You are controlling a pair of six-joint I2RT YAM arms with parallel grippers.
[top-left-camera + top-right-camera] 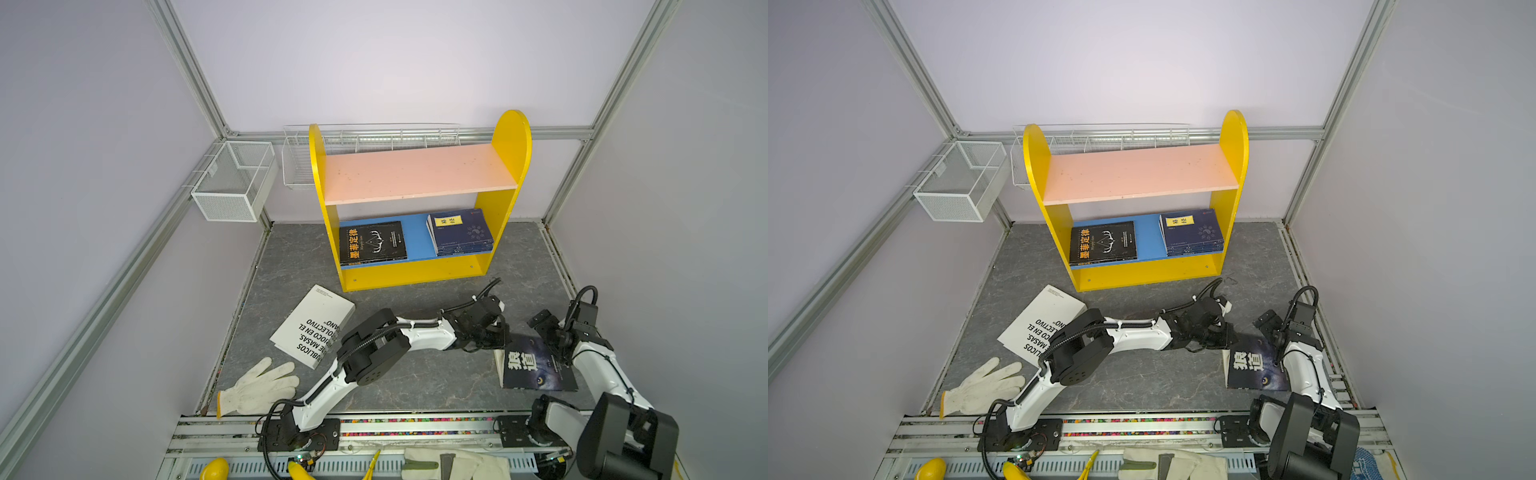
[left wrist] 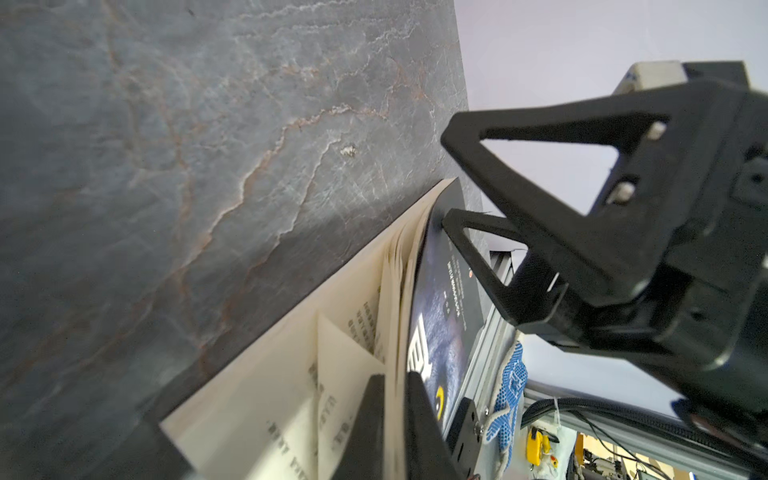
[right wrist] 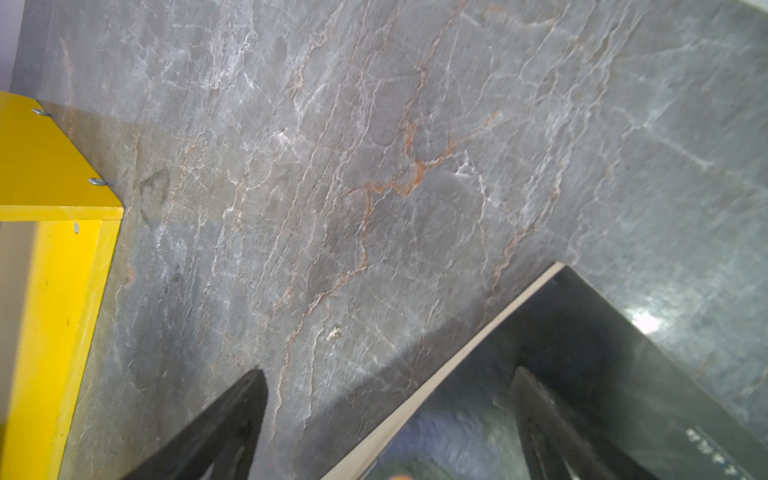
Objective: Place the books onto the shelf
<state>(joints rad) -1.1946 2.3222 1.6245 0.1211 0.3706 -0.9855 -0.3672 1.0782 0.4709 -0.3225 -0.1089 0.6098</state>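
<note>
Black paperback [image 1: 372, 243] flat on blue lower board [image 1: 417, 243]: orange title "墨菲定律".
Top navy paperback [image 1: 461, 232] beside it: yellow label, two dark characters, too small to read.
Large white paperback [image 1: 311, 328] on grey marbled surface [image 1: 415, 378]: black capitals, partly hidden, "DE MASAS.", "EN EL".
Dark paperback with wolf eye on cover [image 1: 536, 370]: white title "狼道". Its inner pages in left wrist view: print blurred.

the wolf-eye book [image 2: 436, 332] between the left jaws has a glossy cover and matt cream paper pages. the surface [image 2: 166, 166] beneath the jaws looks like smooth veined grey stone.
</note>
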